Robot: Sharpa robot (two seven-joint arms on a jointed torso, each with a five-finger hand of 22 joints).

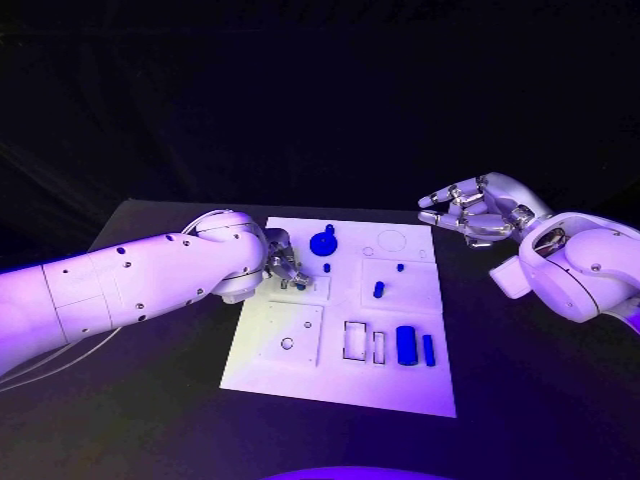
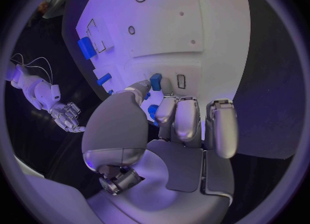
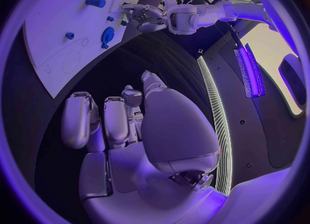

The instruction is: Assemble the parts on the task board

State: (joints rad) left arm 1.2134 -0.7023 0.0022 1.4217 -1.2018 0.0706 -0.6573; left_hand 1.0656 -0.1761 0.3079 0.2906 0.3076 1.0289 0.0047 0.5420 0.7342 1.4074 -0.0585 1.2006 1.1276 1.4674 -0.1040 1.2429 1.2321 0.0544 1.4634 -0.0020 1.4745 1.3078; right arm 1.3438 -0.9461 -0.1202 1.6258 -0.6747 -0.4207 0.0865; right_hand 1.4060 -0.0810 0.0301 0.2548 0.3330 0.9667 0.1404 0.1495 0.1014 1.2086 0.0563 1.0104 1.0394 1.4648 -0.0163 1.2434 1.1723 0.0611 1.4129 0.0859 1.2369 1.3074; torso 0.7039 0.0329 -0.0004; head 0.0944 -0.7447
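Note:
The white task board (image 1: 277,372) lies mid-table. My left hand (image 1: 284,268) reaches over the board's near-left upper part with its fingers bent down onto it. In the left wrist view, thumb and finger pinch a small blue part (image 2: 155,82) beside a rectangular slot (image 2: 181,81). A round blue knob (image 1: 323,241) stands just beyond that hand. Small blue pegs (image 1: 379,290) stand mid-board. A blue cylinder (image 1: 407,345) and a thin blue bar (image 1: 428,349) lie near the front right. My right hand (image 1: 472,208) hovers off the board's far right corner, fingers curled in, holding nothing.
Empty recesses mark the board: a ring (image 1: 392,240) at the far right, a rectangular pocket (image 1: 355,340) beside the cylinder, and a small hole (image 1: 287,343) at the front left. The black table (image 1: 551,400) surrounds the board.

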